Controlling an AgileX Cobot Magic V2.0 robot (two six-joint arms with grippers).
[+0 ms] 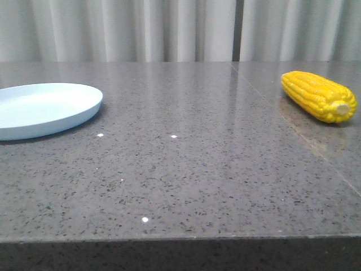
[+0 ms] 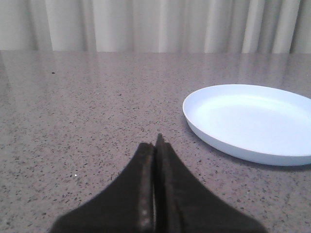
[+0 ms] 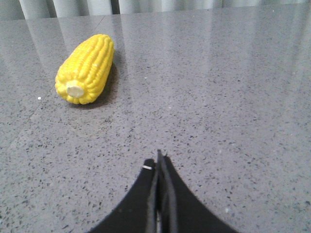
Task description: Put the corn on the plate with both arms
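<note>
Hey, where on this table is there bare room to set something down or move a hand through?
The wide grey stretch between the plate on the left and the corn on the far right is bare, as is the whole near edge of the table. The plate itself holds nothing. Nowhere is crowded; both the left gripper and the right gripper are shut over bare tabletop.

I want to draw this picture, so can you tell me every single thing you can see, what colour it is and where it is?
corn: one, bright yellow with a pale stub end, lying on its side at the table's right, touching nothing else.
plate: one, pale light blue, at the table's left, nothing on it.
table: one, speckled grey stone.
curtain: pale grey-white, behind the table.
left pincer: one, black, shut, holding nothing, near the plate.
right pincer: one, black, shut, holding nothing, near the corn.
</note>
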